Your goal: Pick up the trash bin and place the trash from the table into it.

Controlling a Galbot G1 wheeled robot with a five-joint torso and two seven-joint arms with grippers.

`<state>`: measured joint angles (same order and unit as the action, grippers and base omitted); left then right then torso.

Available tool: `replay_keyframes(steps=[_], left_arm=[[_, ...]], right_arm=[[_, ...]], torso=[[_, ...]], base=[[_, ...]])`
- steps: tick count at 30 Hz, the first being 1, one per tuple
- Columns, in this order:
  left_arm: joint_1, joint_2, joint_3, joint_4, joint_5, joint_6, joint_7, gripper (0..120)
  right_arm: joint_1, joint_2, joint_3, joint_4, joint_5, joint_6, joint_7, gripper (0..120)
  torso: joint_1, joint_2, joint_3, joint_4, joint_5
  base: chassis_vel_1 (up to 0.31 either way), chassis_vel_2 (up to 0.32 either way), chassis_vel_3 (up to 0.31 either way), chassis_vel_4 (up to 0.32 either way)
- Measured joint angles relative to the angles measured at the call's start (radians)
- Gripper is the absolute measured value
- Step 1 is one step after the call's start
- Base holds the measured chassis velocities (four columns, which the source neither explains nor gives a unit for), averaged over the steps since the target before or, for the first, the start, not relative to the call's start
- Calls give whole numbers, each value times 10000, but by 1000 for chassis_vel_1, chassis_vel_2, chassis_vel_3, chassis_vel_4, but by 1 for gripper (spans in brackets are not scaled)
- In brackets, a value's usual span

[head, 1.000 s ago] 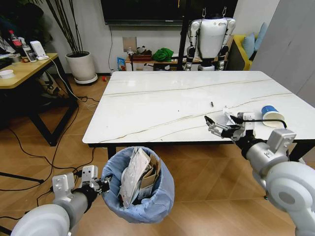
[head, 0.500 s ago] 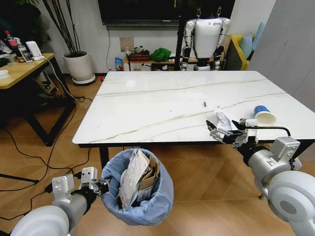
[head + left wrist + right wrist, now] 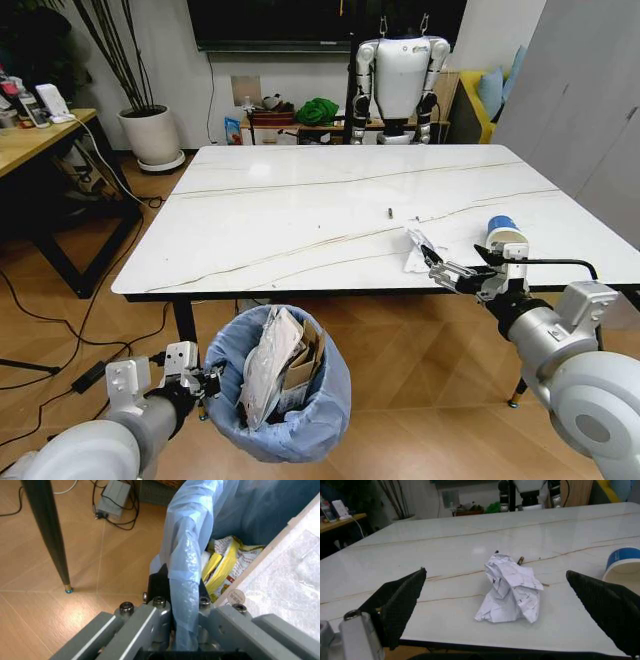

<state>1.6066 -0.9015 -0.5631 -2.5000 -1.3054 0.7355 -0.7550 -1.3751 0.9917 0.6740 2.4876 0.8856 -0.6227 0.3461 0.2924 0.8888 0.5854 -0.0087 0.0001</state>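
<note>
The large rectangular white marble-look desk with thin dark veins, a black edge and black legs stands directly ahead of me and serves as my reference.

Below the desk's near edge, toward my left, I hold the small round trash bin lined with crinkly light-blue plastic off to the side of my left arm. It contains a bubble-wrap sheet and torn brown cardboard, both upright; the left wrist view also shows a yellow wrapper inside. My left hand is clamped on the bin's rim, its fingers closed over the bag-covered edge, one inside and one outside.

My right hand hovers at the desk's near edge, toward my right, spread wide with nothing between its black fingertips. It points across the desk at the crumpled white paper.

On the desk, near that edge and just beyond my right hand, lies the crumpled white paper, not touched by the hand. To the right of the paper sits the blue-and-white paper cup, lying on its side, apart from the paper. Farther in from the paper lies a small dark item; I cannot tell what it is.
</note>
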Motion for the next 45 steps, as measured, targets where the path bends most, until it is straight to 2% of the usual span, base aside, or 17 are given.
replay_keyframes(steps=[33, 41, 45], left_arm=[[70, 79, -57, 0, -31, 0, -17, 0], [80, 98, -61, 0, -65, 0, -97, 0], [115, 101, -92, 0, -86, 0, -122, 0]], right_arm=[[279, -137, 18, -553, 179, 21, 35, 100], [1072, -327, -555, -1542, 163, 183, 389, 100], [2062, -535, -1148, -2428, 324, 203, 780, 100]], torso=[[1, -3, 0, 0, -1], [2, -3, 1, -1, 6], [2, -3, 1, 3, 0]], base=[[-114, -115, 113, 111], [-88, -96, 90, 90], [0, 0, 0, 0]])
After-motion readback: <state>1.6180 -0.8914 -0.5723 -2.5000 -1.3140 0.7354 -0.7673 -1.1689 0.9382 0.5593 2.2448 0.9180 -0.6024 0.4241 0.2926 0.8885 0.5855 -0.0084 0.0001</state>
